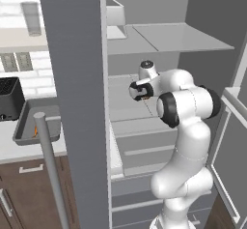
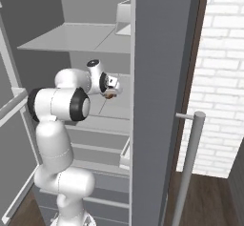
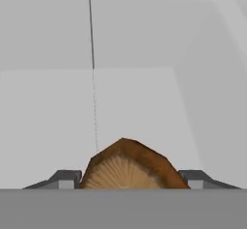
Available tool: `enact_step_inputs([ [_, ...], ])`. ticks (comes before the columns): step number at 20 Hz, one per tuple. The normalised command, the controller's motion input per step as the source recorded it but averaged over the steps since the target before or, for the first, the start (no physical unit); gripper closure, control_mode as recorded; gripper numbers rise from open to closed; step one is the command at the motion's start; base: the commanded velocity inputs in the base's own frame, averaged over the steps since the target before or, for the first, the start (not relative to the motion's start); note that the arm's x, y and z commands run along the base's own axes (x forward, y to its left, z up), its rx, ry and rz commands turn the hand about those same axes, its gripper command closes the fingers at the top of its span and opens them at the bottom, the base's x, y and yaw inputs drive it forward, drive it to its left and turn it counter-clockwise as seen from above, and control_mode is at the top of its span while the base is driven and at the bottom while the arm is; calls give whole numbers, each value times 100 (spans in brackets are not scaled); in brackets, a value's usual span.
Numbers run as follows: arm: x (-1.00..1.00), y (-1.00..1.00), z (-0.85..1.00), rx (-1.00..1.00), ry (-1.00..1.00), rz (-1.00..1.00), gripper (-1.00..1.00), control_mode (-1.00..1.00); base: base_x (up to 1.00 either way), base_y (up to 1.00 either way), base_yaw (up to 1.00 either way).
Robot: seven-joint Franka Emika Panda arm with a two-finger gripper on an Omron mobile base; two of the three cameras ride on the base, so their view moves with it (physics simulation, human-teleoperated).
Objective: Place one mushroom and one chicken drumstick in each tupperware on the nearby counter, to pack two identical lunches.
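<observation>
Brown mushroom (image 3: pixel 129 167) between pincer (image 3: pixel 126 178) tips

We see an open grey fridge (image 1: pixel 77 78) with pale shelves (image 1: pixel 183 37) inside, a white brick wall (image 2: pixel 224 77) on the right, and a dark wooden floor (image 2: pixel 209 201) below it.

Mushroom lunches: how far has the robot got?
One tupperware on the counter already has something orange in it, likely a drumstick. Right now the gripper reaches into the fridge, its jaws either side of the brown mushroom. Lifting it out and packing the rest is left.
</observation>
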Motion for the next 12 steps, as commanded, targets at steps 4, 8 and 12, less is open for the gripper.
enact_step_inputs([
  [4, -42, 0, 0, 1, -24, -2, 100, -100, 0, 0, 0],
  [8, -87, 0, 0, 7, -58, -7, 100, -100, 0, 0, 0],
  [12, -99, 0, 37, 10, -57, -3, 100, -100, 0, 0, 0],
])
